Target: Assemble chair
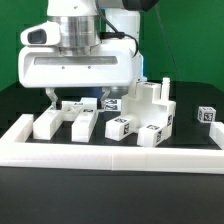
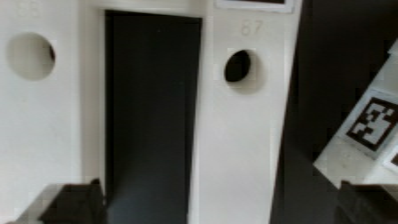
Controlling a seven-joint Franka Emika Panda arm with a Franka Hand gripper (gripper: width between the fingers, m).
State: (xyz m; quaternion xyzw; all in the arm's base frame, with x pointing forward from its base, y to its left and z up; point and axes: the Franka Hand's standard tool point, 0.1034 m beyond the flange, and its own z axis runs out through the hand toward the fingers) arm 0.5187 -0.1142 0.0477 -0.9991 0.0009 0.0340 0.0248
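Exterior view: the chair parts (image 1: 83, 123) lie loose in a band across the middle of the frame, on the black table (image 1: 20, 108). They sit just behind the low white border wall (image 1: 110, 155) that runs along the lower part of the frame. Left of centre lie the short bars (image 1: 48, 124), side by side with gaps between them. A tagged block (image 1: 121, 127) lies at centre. Right of centre a taller cluster (image 1: 148, 105) of blocky pieces stands bunched together. A small tagged cube (image 1: 206, 115) lies apart near the right edge.

The claw (image 1: 76, 98) hangs over the short bars, left of centre. Its dark fingertips (image 1: 50, 97) are spread wide and reach down to about the tops of the bars, holding nothing. Whether they touch a part cannot be told from here.

In the wrist view, two white bars (image 2: 240, 130) run lengthwise under the claw (image 2: 199, 205), parallel, with a dark gap between them and a round hole (image 2: 240, 67) in each. The dark fingertips (image 2: 71, 203) stand either side of the right bar, well apart. Beside the bars a tilted piece shows a square tag (image 2: 374, 125).

Above the claw, the white robot arm (image 1: 80, 25) fills the upper middle of the exterior frame, against a green backdrop (image 1: 10, 50).
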